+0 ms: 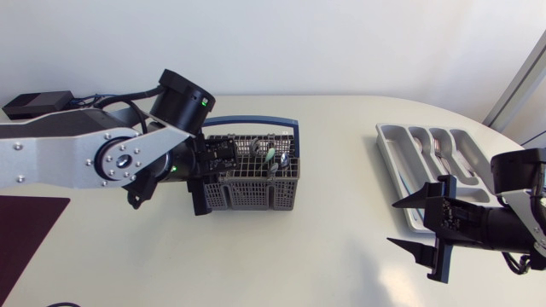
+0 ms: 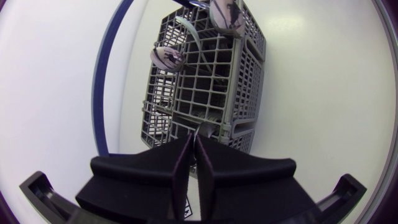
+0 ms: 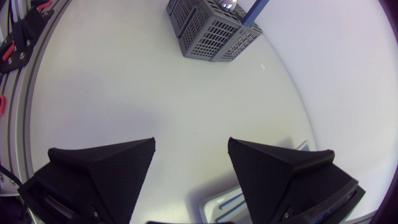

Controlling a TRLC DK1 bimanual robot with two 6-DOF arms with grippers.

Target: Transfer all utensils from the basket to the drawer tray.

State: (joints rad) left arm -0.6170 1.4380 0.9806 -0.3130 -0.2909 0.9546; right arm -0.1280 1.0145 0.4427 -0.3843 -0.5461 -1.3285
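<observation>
The grey wire utensil basket (image 1: 252, 194) with a blue handle (image 1: 256, 122) stands left of the table's middle. Two spoons (image 1: 275, 159) stick up from its far compartments, also seen as spoon bowls (image 2: 166, 57) in the left wrist view. My left gripper (image 1: 203, 189) is at the basket's left end. Its jaws are pressed together (image 2: 194, 142) on a thin metal utensil handle (image 2: 199, 130) rising from the nearest compartment of the basket (image 2: 205, 81). The grey drawer tray (image 1: 394, 152) lies at the right with some cutlery (image 1: 439, 149) in it. My right gripper (image 1: 392, 223) hangs open in front of the tray, empty (image 3: 191, 158).
A dark mat (image 1: 26, 230) lies at the table's front left corner. A black box (image 1: 34, 104) sits at the back left. Bare tabletop stretches between basket (image 3: 211, 28) and tray (image 3: 230, 202).
</observation>
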